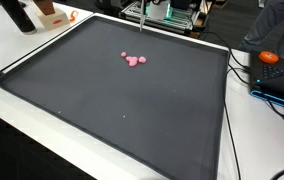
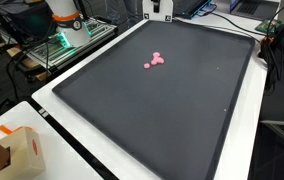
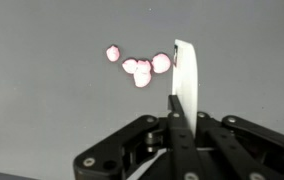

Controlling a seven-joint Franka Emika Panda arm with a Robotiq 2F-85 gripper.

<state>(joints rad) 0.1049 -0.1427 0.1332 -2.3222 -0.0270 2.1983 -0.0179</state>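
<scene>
A small cluster of pink pieces lies on a large dark mat, seen in both exterior views (image 1: 134, 60) (image 2: 155, 61) and at the top of the wrist view (image 3: 137, 68). My gripper (image 3: 177, 102) is shut on a thin white flat strip (image 3: 185, 72) that sticks out past the fingertips. It hangs above the mat, with the strip's tip just right of the pink cluster in the wrist view. In the exterior views the gripper shows only partly, at the mat's far edge (image 1: 142, 14) (image 2: 158, 8).
The dark mat (image 1: 112, 110) (image 2: 172, 110) covers most of a white table. A cardboard box (image 2: 17, 150) stands at a table corner. An orange object (image 1: 269, 57) and cables lie beside the mat. Equipment with a green light (image 2: 67, 35) stands off the table.
</scene>
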